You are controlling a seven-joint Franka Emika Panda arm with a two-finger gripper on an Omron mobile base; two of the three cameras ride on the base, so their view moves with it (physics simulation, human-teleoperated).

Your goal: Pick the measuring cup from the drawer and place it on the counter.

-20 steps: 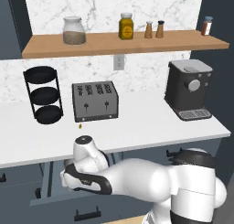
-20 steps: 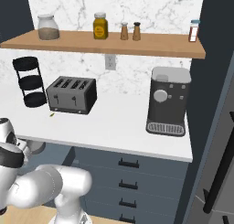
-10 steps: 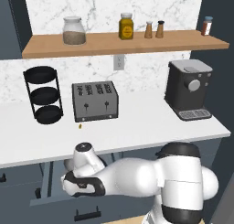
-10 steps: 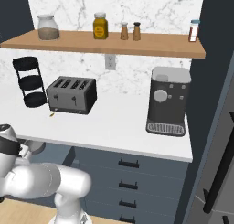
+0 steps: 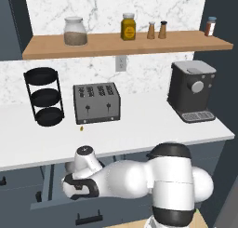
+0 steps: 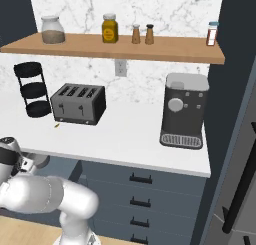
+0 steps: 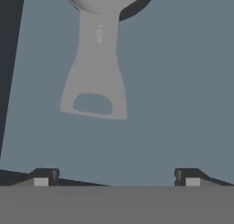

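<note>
while the two dark fingertips (image 7: pixel 45 176) stand wide apart at the bottom of the hand view, nothing lies between them, and the gripper (image 7: pixel 116 178) hangs over the pale floor of the drawer (image 7: pixel 183 81) without touching anything. just ahead of the tips lies the cup (image 7: pixel 98 58), flat on the drawer floor: its long handle points back toward the gripper, widening to an end with a rounded cut-out, and its round bowl is cut off by the top edge of that view. the handle sits a little to the left of the middle of the gap between the tips, clear of both. a dark strip runs down the left edge of the hand view, beside the drawer floor; what it belongs to cannot be told. in the left base view the arm (image 5: pixel 125 183) bends low from the lower right, its wrist down at the pulled-out drawer (image 5: pixel 44 190) below the counter (image 5: pixel 148 129); the hand itself is hidden behind the wrist there. on the counter stand a toaster (image 5: pixel 96 103), a black tiered rack (image 5: pixel 43 97) to its left and a coffee machine (image 5: pixel 192 92) well to the right, with a small brownish speck (image 5: pixel 82 128) just in front of the toaster. above them a wooden shelf (image 5: pixel 125 42) carries a jar, a yellow-brown bottle, two shakers and a small spice bottle. in the right base view the arm (image 6: pixel 40 199) rises at the lower left, with dark drawer fronts (image 6: pixel 145 199) under the counter (image 6: pixel 130 139).
</note>
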